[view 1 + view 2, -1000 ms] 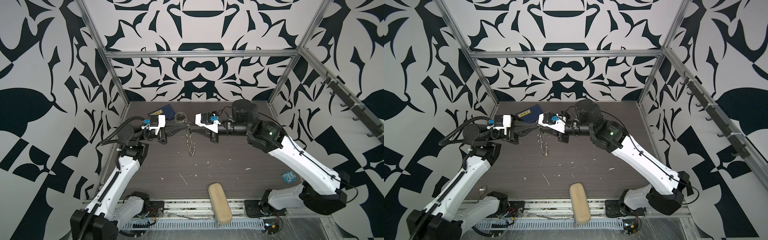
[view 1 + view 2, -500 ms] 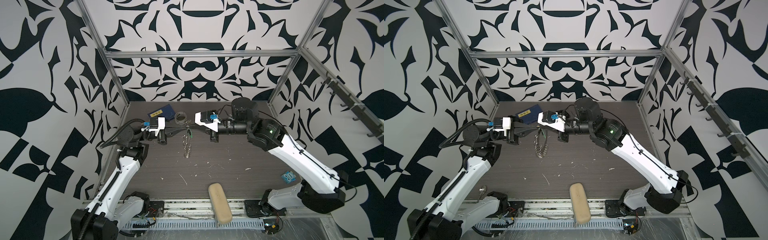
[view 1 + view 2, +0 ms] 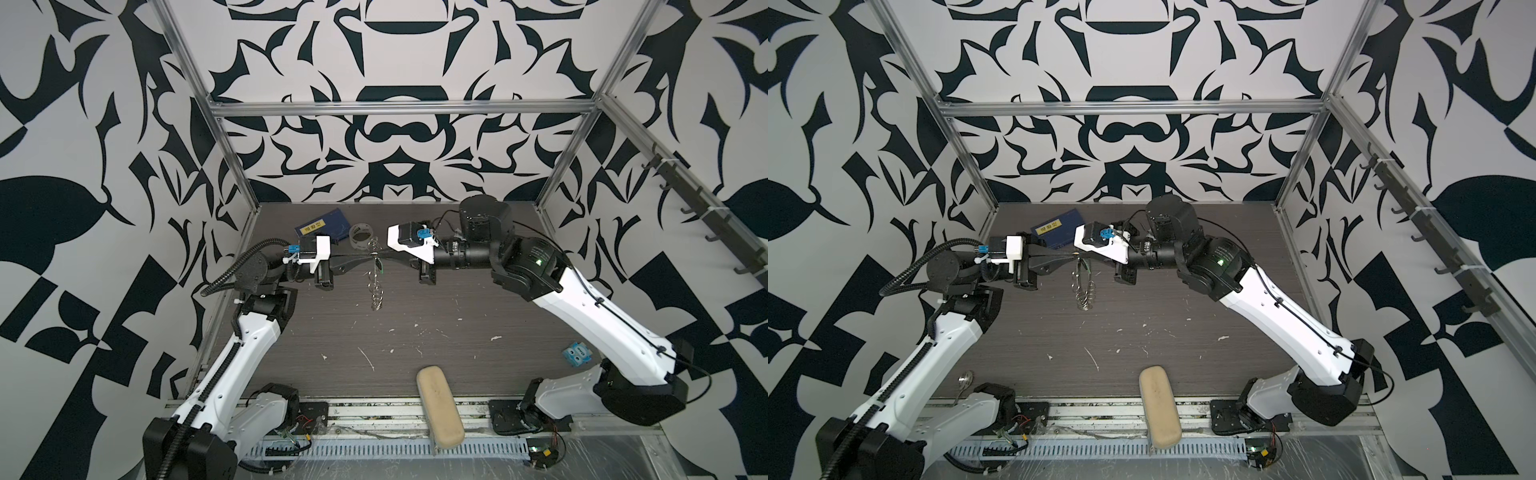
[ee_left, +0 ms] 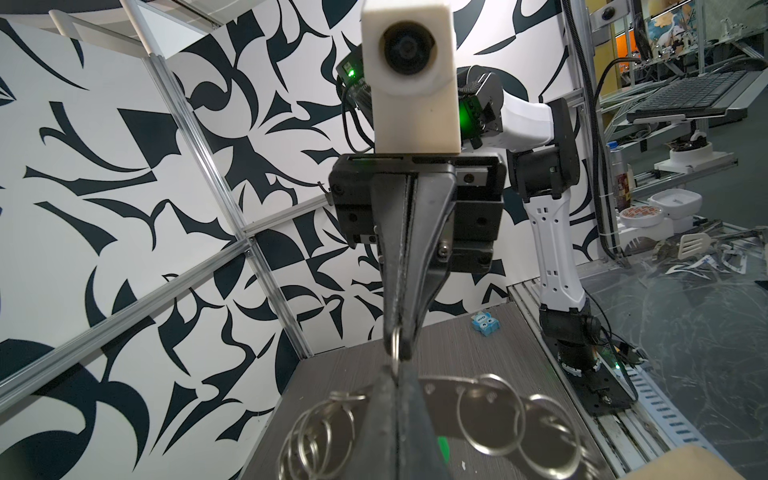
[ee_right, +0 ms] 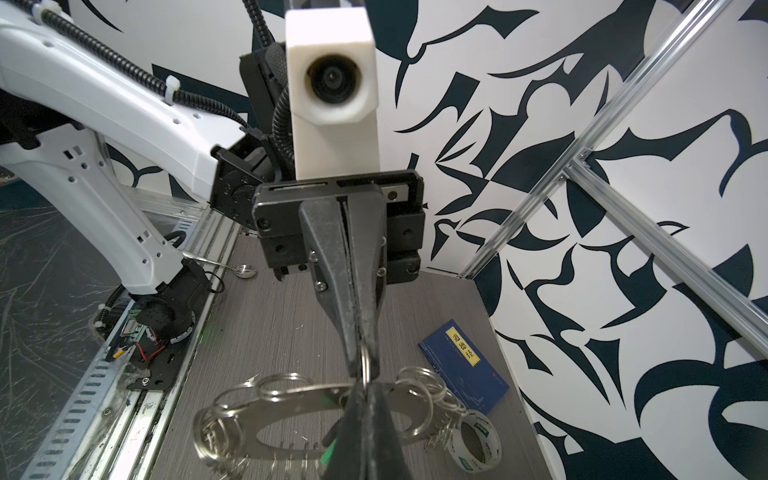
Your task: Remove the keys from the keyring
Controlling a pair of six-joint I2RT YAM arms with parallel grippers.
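Observation:
The keyring [image 3: 376, 286] is a flat grey metal disc fringed with wire loops; it hangs edge-on above the table between my two grippers in both top views. My left gripper [image 3: 369, 259] and right gripper [image 3: 384, 257] meet tip to tip above it. Both are shut on one small wire loop [image 4: 395, 345] at the disc's upper rim. The disc [image 4: 440, 397] lies just under my left gripper [image 4: 395, 374]. The same disc [image 5: 291, 399] sits under my right gripper [image 5: 365, 384]. Of the keys, a sliver of green [image 4: 443, 447] shows beside the fingers, also [image 5: 328, 454].
A blue booklet [image 3: 322, 228] and a clear tape roll [image 3: 360, 235] lie on the table behind the grippers. A beige case [image 3: 439, 405] rests on the front rail. A small blue toy [image 3: 577, 353] sits at the right, a spoon [image 3: 965, 380] at front left.
My right gripper has edged left toward the left one and shut on the wire loop. The hanging keyring has swung a little. The left gripper has stayed shut.

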